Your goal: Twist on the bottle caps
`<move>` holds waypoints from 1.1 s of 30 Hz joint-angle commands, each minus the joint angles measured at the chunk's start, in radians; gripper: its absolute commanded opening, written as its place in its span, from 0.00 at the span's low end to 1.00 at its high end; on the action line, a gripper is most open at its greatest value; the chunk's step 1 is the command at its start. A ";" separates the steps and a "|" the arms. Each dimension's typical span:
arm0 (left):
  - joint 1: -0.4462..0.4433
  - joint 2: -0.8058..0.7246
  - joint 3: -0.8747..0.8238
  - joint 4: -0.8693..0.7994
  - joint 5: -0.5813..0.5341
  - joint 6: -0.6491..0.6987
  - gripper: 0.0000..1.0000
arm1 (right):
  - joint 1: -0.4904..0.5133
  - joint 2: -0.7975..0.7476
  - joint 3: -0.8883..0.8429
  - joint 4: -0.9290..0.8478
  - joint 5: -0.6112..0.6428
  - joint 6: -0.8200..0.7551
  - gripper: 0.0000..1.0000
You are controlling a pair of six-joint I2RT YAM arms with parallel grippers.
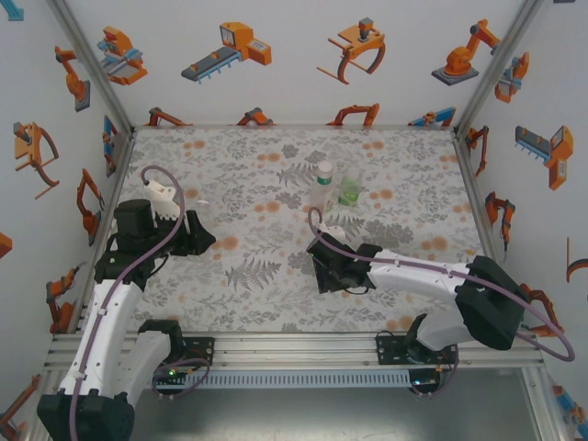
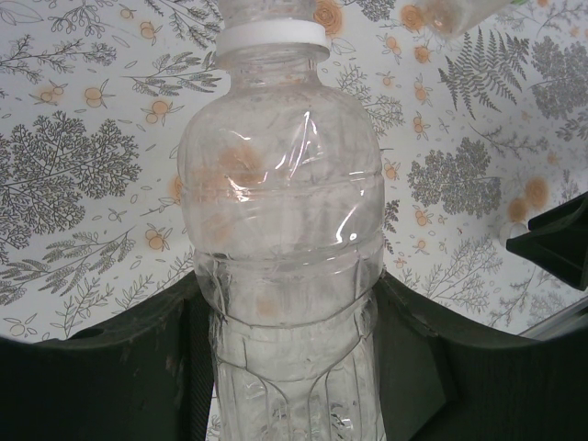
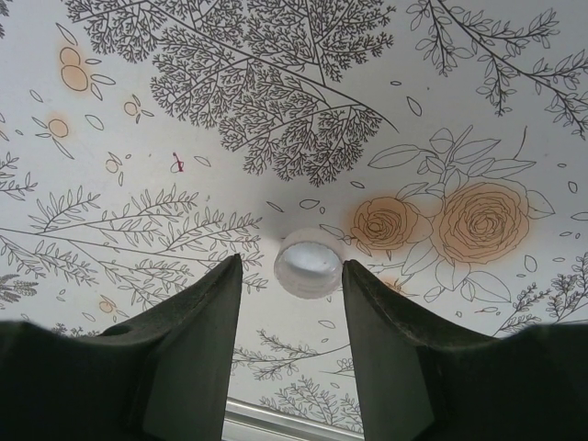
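- The left gripper [image 2: 292,342] is clamped on the lower body of a clear bottle [image 2: 280,211] at the centre of the left wrist view. The thin wall looks creased. I judge a harder squeeze could buckle it, and a slacker one could let it spin under twisting.
- The right gripper [image 3: 292,266], at lower centre of its wrist view, stands partly open and holds nothing. A white bottle cap [image 3: 310,263] lies on the floral table [image 3: 184,101] between the tips, nearer the finger on the frame's right. Closing off-centre could flick or tilt it.
- A white-topped clear bottle [image 1: 322,184] and a green bottle [image 1: 350,186] stand at upper centre of the top view, near the right arm. A wide swing could topple them.
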 commanded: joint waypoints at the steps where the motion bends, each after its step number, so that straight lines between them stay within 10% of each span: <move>1: 0.007 -0.001 0.023 0.006 0.006 0.021 0.12 | 0.008 0.011 -0.002 0.016 0.000 0.019 0.47; 33: 0.006 0.006 0.023 0.008 0.011 0.018 0.13 | 0.007 0.049 -0.055 0.073 -0.015 0.044 0.36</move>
